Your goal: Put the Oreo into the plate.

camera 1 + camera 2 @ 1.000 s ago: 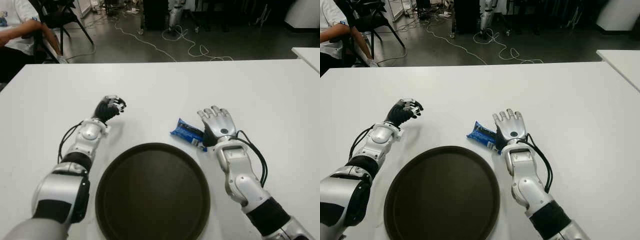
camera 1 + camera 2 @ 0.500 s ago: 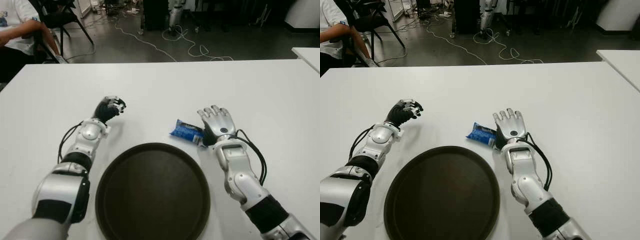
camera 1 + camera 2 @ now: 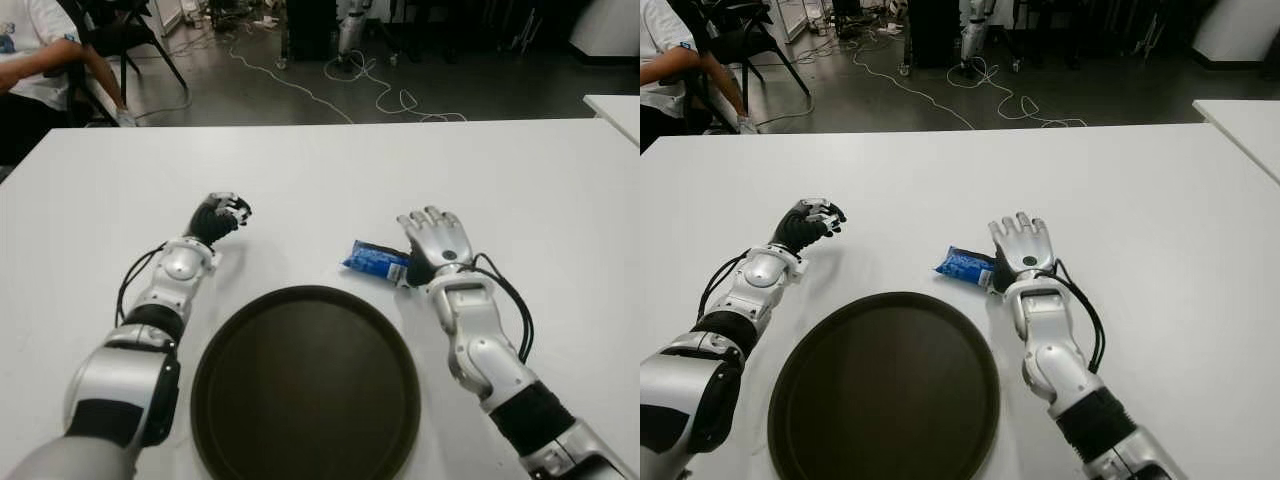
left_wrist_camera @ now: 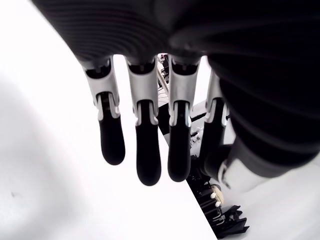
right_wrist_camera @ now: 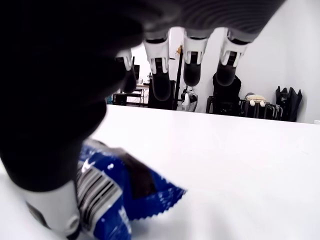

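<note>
A blue Oreo packet (image 3: 375, 261) lies on the white table (image 3: 330, 180), just past the far right rim of the round dark brown plate (image 3: 305, 385). My right hand (image 3: 435, 240) is at the packet's right end, palm down and fingers spread. In the right wrist view its thumb (image 5: 52, 200) presses against the packet (image 5: 117, 197) while the other fingers (image 5: 192, 62) stay stretched out above the table, so it is not grasped. My left hand (image 3: 222, 215) shows beside the plate's far left, curled into a fist and holding nothing.
A person (image 3: 35, 55) sits by a chair beyond the table's far left corner. Cables (image 3: 380, 95) trail over the dark floor behind the table. The corner of another white table (image 3: 615, 105) shows at the right edge.
My right hand has crept slightly forward, and the packet has turned to lie more level against the thumb. The left hand has not moved.
</note>
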